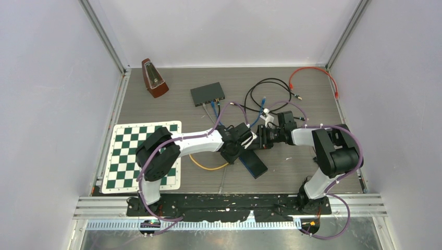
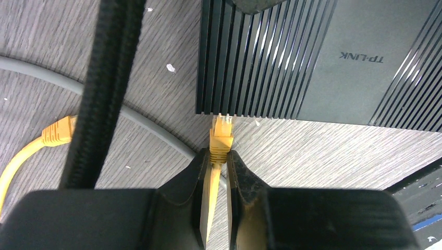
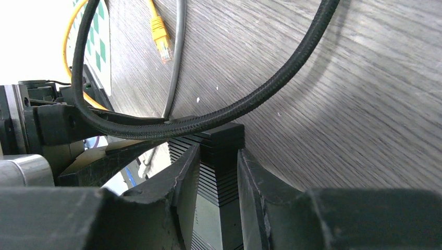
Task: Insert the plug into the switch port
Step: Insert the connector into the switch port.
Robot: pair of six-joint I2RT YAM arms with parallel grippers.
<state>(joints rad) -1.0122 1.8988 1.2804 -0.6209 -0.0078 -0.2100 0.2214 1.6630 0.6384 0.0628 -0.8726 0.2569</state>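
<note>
In the left wrist view my left gripper is shut on the yellow plug, just behind its boot. The plug's clear tip meets the near edge of the black ribbed TP-LINK switch; the port itself is hidden under that edge. My right gripper is shut on one end of the switch, a finger on each side. From above, the left gripper and right gripper face each other over the switch at mid-table.
A second black switch with cables plugged in sits at the back, with a metronome to its left. The chessboard lies at the left. Black and red cables lie back right. The yellow cable's other end and a grey cable are nearby.
</note>
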